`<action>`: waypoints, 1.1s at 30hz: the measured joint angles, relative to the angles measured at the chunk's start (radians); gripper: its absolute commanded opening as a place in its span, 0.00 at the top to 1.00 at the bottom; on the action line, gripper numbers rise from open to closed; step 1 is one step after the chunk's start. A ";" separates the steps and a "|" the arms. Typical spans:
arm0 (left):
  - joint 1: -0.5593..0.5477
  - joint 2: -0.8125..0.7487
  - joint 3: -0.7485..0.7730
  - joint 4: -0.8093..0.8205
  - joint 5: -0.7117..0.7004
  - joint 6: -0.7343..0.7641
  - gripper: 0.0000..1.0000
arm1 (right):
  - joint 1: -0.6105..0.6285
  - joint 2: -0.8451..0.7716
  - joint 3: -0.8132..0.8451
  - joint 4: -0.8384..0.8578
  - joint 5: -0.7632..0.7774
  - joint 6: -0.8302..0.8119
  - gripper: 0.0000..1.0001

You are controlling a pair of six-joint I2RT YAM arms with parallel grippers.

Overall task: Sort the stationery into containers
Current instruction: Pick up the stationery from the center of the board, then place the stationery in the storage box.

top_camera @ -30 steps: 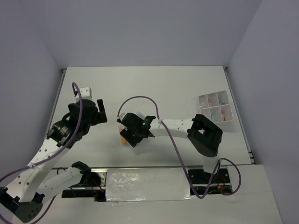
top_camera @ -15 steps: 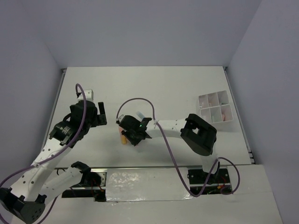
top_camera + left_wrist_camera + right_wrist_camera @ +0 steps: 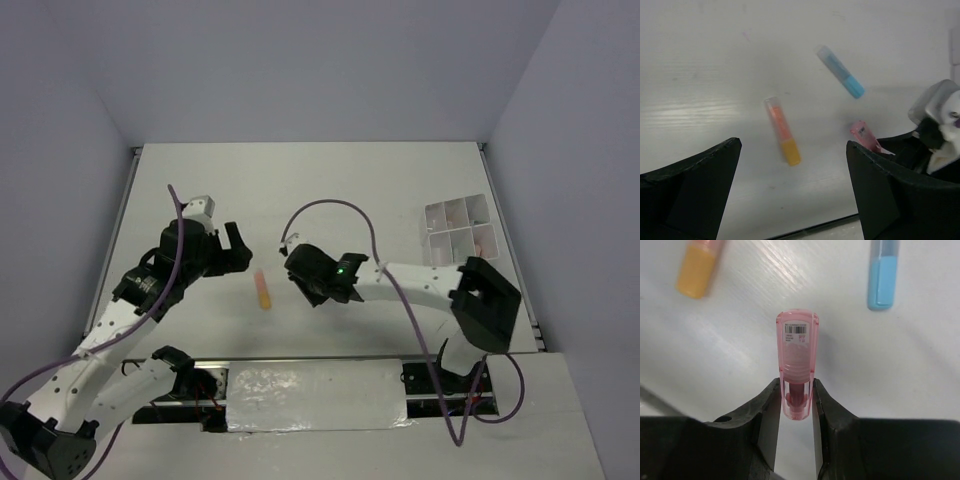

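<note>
A: Right gripper has its jaws clamped on the pink marker, pinching it near one end, the rest jutting out ahead of the fingers.

B: So the pick-up looks done. Where does it sit against the orange marker?

A: Just to the right of it in the overhead view. From the right wrist, the orange marker lies off to one side of the pink one and a blue marker to the other, both flat on the table.

B: And the left gripper?

A: Jaws spread wide, nothing between them, just left of the orange marker. Its wrist camera looks down on it at a slant.

B: Lining up for that one, I'd guess. What's next for the right arm?

A: Carry, I'd say. The white divided tray is well apart from the orange marker, far off to its right near the table edge. The move calls for a swing across and a release over one compartment. Something pinkish shows in a couple of them, too small to name.

B: Any writing?

A: A white barcode sticker on the pink marker, with lines of tiny print around the bars. The print's too small to read, and I can't make out a brand. No label shows on the orange or blue marker.
</note>
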 measured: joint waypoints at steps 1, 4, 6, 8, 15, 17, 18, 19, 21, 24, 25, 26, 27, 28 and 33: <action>0.000 0.000 -0.023 0.032 0.043 -0.021 0.01 | -0.001 -0.048 -0.017 0.002 -0.002 0.003 0.82; 0.000 0.000 -0.120 0.200 0.213 -0.120 0.01 | -0.001 -0.222 -0.078 0.045 -0.019 0.006 0.80; 0.000 0.000 -0.193 0.352 0.325 -0.201 0.01 | -0.001 -0.330 -0.117 0.082 -0.032 0.011 0.80; -0.003 0.006 -0.266 0.510 0.423 -0.301 0.02 | -0.001 -0.439 -0.162 0.127 -0.048 0.014 0.79; -0.104 0.107 -0.331 0.902 0.554 -0.518 0.06 | 0.001 -0.615 -0.234 0.189 -0.065 0.017 0.78; -0.139 0.128 -0.325 0.958 0.559 -0.542 0.09 | 0.001 -0.615 -0.234 0.189 -0.062 0.017 0.78; -0.155 0.139 -0.320 0.979 0.559 -0.554 0.10 | 0.001 -0.615 -0.234 0.188 -0.061 0.017 0.77; -0.166 0.148 -0.315 0.998 0.559 -0.559 0.15 | 0.002 -0.615 -0.234 0.188 -0.059 0.017 0.77; -0.186 0.163 -0.306 1.022 0.559 -0.564 0.25 | 0.006 -0.615 -0.234 0.187 -0.054 0.017 0.77; -0.212 0.193 -0.279 1.032 0.554 -0.558 0.35 | 0.010 -0.623 -0.234 0.185 -0.047 0.017 0.76; -0.220 0.203 -0.269 1.027 0.547 -0.555 0.39 | 0.011 -0.630 -0.234 0.182 -0.043 0.017 0.76; -0.226 0.213 -0.260 1.025 0.542 -0.554 0.42 | 0.011 -0.637 -0.234 0.181 -0.039 0.017 0.76; -0.232 0.221 -0.254 1.022 0.538 -0.552 0.54 | 0.011 -0.646 -0.234 0.179 -0.037 0.017 0.76; -0.237 0.229 -0.249 1.022 0.536 -0.553 0.59 | 0.012 -0.653 -0.234 0.177 -0.036 0.017 0.76; -0.254 0.278 -0.216 0.989 0.520 -0.504 0.98 | 0.012 -0.672 -0.234 0.148 -0.015 0.017 0.74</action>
